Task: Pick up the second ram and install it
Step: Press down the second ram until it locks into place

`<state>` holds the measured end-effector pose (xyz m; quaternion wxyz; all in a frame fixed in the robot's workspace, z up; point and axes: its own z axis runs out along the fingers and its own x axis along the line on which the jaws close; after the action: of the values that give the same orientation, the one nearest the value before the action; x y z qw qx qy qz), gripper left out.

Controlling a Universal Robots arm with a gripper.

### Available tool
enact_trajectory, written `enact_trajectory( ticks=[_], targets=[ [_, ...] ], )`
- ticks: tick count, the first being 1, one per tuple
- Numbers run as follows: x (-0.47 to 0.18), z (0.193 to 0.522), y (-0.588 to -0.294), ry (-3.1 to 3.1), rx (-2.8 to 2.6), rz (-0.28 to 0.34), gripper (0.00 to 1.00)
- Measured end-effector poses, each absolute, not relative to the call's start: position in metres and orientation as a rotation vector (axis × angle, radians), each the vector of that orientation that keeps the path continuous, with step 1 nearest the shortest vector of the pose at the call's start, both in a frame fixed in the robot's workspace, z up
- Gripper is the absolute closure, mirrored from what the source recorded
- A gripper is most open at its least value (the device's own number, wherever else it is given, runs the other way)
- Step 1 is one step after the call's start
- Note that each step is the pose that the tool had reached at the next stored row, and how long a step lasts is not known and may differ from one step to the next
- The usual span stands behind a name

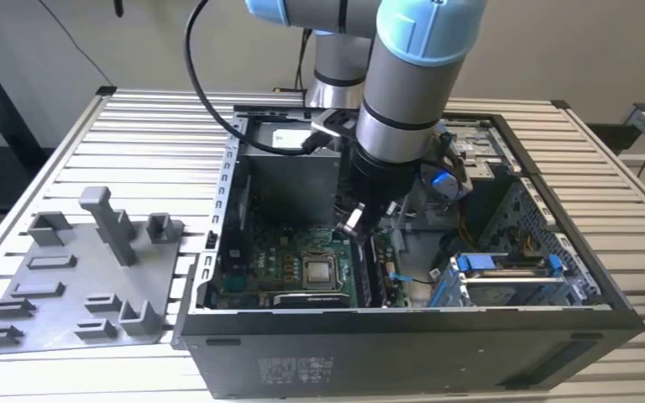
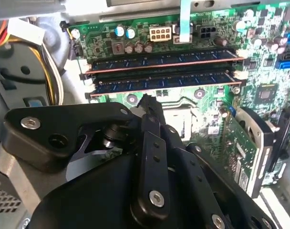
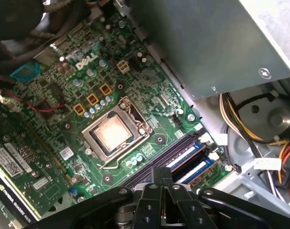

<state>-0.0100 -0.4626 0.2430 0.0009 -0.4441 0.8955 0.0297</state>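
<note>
A slatted metal table carries everything. On it sits an open black computer case, and just beside that, toward the exterior view's left, lies a grey plastic fixture tray with upright posts.

Sitting at centre-right of the exterior view: case, open on table. Lying at lower left beside it: tray, with post standing at its middle. Reaching down from top centre into the case: arm, gripper hanging over board. Sitting side by side in slots across the upper second wrist view: two rams, just beyond the gripper.
</note>
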Motion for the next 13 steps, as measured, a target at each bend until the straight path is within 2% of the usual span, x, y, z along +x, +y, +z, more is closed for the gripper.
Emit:
enact_trajectory(
  ticks=[13],
  targets=[
    [-0.0109,0.2408,-0.4626,2.670,-1.628,0.082,0.89]
  ],
)
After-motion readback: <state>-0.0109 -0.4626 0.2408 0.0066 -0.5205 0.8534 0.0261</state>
